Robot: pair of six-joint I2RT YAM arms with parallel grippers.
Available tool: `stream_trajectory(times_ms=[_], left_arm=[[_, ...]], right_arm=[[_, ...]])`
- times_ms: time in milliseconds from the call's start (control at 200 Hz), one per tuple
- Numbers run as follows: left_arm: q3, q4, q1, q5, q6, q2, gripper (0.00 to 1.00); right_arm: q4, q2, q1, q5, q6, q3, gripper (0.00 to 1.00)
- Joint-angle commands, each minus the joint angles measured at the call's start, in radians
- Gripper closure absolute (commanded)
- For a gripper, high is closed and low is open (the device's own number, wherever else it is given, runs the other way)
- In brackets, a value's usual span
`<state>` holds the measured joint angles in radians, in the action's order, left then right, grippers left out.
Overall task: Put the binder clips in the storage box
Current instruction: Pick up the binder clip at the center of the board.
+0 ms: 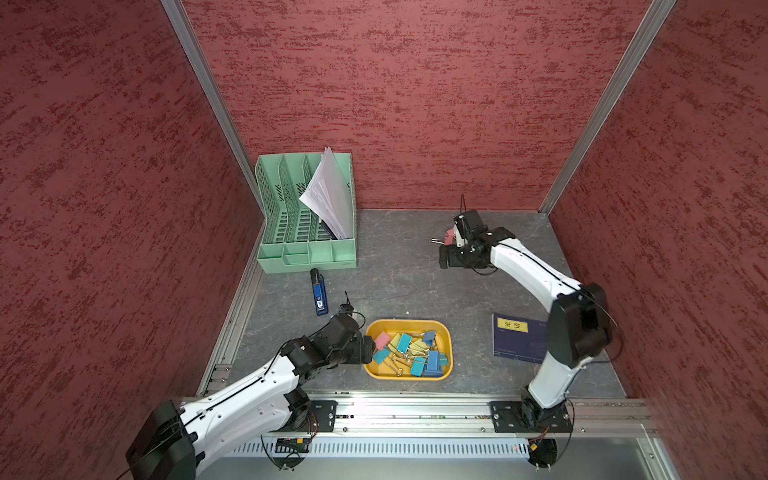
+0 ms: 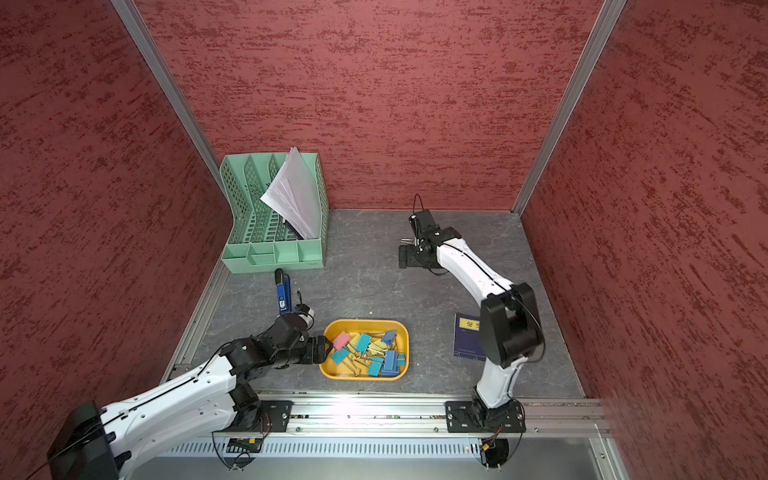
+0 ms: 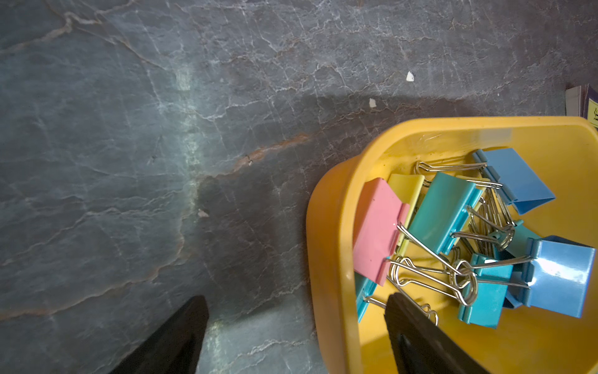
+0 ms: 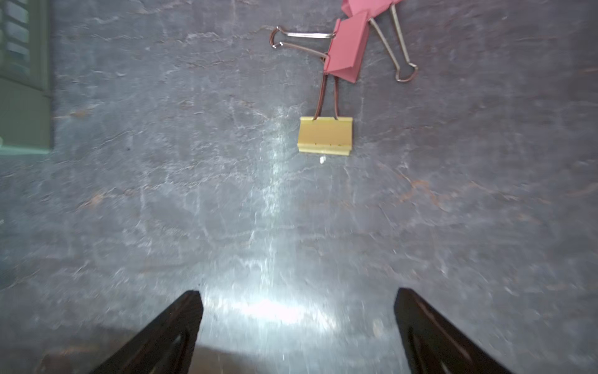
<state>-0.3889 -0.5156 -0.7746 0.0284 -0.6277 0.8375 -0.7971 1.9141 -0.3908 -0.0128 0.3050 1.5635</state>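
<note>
Over the left end wall of the storage box (image 3: pixel 330 226), my left end effector (image 3: pixel 296 299) stands wide open and holds nothing. One finger hangs inside the box above the wire handles of the binder clips (image 3: pixel 453 233). The other hangs outside it above the bare worktop (image 3: pixel 161 162), so the yellow-orange rim runs between them. Whether the inner finger touches a wire I cannot tell. Piled in that box are pink, yellow, teal and blue clips, their silver loops tangled together, with a pink one lying closest to my left fingers. My right end effector (image 4: pixel 298 293) is also spread wide and empty, low over the grey worktop toward the far right, well apart from the box. Ahead of its fingertips a yellow clip (image 4: pixel 325 134) lies on the worktop, its handle reaching to a pink clip (image 4: pixel 348 48). A second pink clip (image 4: pixel 369 5) shows at the edge of the right wrist view just beyond. All three lie outside the box. In both top views the box sits near the front edge of the worktop, between my two arms. Farther out, a dark blue stapler (image 1: pixel 319 293) lies behind the box to its left. A mint-green file organizer (image 1: pixel 291 249) with loose papers stands in the far left corner, and a dark blue booklet (image 1: pixel 515 336) lies to the right, partly behind my right arm.
</note>
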Motion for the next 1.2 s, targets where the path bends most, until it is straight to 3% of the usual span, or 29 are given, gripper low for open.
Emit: stream_trajectory(times_ms=[0, 346, 842, 982, 1197], left_arm=[[-0.001, 0.002, -0.003, 0.014, 0.002, -0.009, 0.1], [-0.002, 0.002, -0.003, 0.013, 0.002, -0.006, 0.1], [-0.004, 0.006, -0.002, 0.011, 0.003, 0.005, 0.09], [-0.004, 0.005, -0.002, 0.012, 0.003, 0.005, 0.09], [-0.005, 0.004, -0.002, 0.012, 0.002, 0.005, 0.09]], right_arm=[[-0.022, 0.111, -0.006, -0.029, 0.03, 0.087, 0.02], [-0.033, 0.265, 0.008, -0.12, 0.024, 0.215, 0.02], [-0.02, 0.388, 0.048, -0.115, 0.031, 0.32, 0.02], [-0.026, 0.412, 0.053, -0.108, 0.034, 0.339, 0.07], [-0.034, 0.409, 0.064, -0.117, 0.037, 0.324, 0.24]])
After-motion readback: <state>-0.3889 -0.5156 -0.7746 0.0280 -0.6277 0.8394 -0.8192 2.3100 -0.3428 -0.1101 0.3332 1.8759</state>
